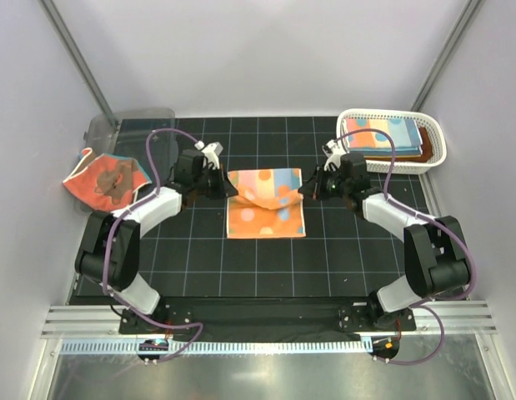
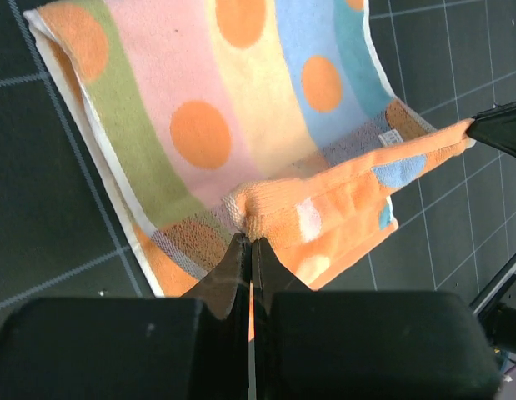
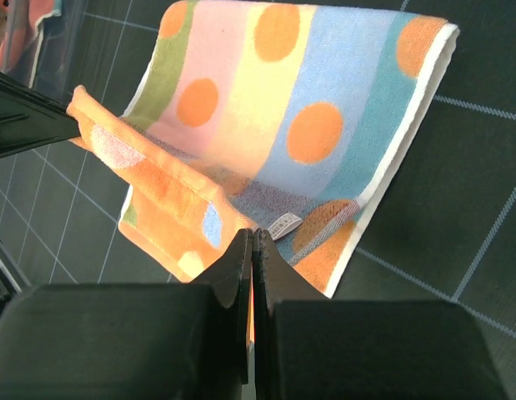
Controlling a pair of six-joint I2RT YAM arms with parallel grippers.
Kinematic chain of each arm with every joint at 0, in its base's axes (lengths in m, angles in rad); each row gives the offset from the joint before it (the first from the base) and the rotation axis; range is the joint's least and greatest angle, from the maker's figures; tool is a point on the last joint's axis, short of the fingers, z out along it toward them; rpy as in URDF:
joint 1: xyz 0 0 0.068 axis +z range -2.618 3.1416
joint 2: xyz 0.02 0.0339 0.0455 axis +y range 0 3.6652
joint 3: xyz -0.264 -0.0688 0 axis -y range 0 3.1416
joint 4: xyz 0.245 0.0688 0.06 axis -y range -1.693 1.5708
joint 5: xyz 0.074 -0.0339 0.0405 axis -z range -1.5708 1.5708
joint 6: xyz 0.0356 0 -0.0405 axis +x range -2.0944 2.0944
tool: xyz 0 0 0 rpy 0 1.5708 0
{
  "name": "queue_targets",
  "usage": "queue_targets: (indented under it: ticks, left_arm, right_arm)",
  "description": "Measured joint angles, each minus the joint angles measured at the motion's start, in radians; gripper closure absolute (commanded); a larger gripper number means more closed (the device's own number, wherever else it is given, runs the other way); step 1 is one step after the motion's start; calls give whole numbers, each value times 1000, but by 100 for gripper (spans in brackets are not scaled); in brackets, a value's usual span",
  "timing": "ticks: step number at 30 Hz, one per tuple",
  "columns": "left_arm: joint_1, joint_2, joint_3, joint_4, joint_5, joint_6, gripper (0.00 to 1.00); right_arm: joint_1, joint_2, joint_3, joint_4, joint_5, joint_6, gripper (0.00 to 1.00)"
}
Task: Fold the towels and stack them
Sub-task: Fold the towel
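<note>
A light-blue and orange polka-dotted towel [image 1: 266,208] lies mid-table on the black grid mat, and its far edge is lifted and sags over the part that lies flat. My left gripper [image 1: 233,190] is shut on the left end of that raised edge, with the cloth pinched at the tips [image 2: 249,240]. At the right end my right gripper [image 1: 303,192] is shut on the same edge [image 3: 253,233], next to a small white label. The towel [image 2: 241,108] [image 3: 299,108] spreads flat beyond each pair of jaws. A coral-red bear towel [image 1: 103,179] lies at the far left.
A clear plastic bin [image 1: 132,121] stands at the back left, with the bear towel draped in it and over its left side. At the back right, a white lattice basket [image 1: 437,137] holds folded towels [image 1: 383,133]. Grey walls enclose the mat on three sides.
</note>
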Motion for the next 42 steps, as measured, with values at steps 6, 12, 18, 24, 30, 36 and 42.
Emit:
queue_targets:
  ticks: [6,12,18,24,30,36,42]
  left_arm:
    - [-23,-93,-39,-30,-30,-5,100]
    - [-34,-160,-92,-40,-82,-7,97]
    - [-79,-149,-161,-44,-134,-23,100]
    - [-88,-123,-81,-98,-204,-14,100]
    - [-43,72,356,-164,-241,28,100]
    - [37,194,594,-163,-224,56,100]
    - [47,180,440,-94,-173,47,100]
  right_arm:
    - [18,-87,-54,1,26,10,99]
    - [25,-121,-132,10,34,31,99]
    - [31,-121,-183,15,40,42,99]
    - [32,-108,-102,-11,80,44,99]
    - [26,67,302,-47,130,-4,99]
    - [-14,222,584,-46,125,-60,99]
    - [-31,225,481,-10,91,-73,99]
